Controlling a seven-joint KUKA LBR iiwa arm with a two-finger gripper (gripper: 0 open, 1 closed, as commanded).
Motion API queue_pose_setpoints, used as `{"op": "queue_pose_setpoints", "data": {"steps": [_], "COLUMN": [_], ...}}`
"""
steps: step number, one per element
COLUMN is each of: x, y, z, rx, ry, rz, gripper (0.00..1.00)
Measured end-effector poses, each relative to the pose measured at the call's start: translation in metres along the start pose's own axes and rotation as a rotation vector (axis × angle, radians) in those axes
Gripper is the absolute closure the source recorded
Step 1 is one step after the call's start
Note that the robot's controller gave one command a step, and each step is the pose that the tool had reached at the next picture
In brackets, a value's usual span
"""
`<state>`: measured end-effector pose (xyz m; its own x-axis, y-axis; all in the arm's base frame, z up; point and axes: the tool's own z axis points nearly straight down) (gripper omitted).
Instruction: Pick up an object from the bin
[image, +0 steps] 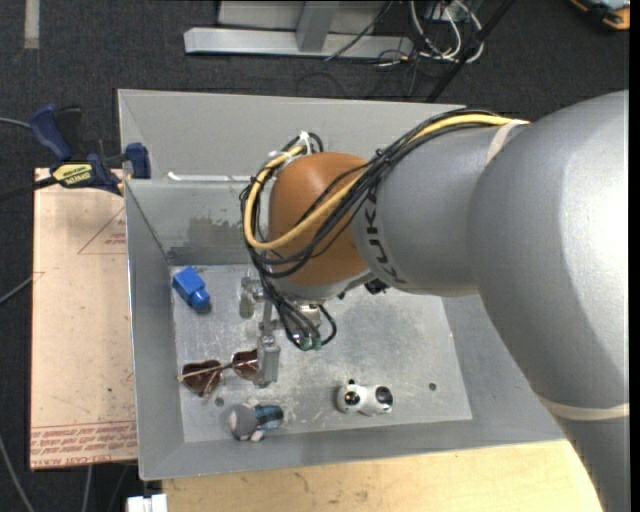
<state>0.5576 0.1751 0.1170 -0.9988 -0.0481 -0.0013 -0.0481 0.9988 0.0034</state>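
Observation:
My gripper reaches down under the orange wrist cover into the front left part of the bin. Its tip is at the right lens of a pair of brown-tinted sunglasses, which lie flat on the bin floor. Whether it touches them I cannot tell. A small grey and blue thing lies just in front of the gripper, near the front wall. A blue block lies to the left and further back.
A small white and black thing lies at the front middle of the bin. The arm with its orange cover and cables hangs over the back and right of the bin.

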Motion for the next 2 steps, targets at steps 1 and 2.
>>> {"op": "queue_pose_setpoints", "data": {"steps": [1,2], "x": [-0.002,0.007], "y": [-0.003,0.010], "z": [-0.009,0.044], "rx": [0.002,0.002], "ry": [-0.001,-0.001], "rz": [0.096,0.215], "gripper": [0.00,0.00]}}
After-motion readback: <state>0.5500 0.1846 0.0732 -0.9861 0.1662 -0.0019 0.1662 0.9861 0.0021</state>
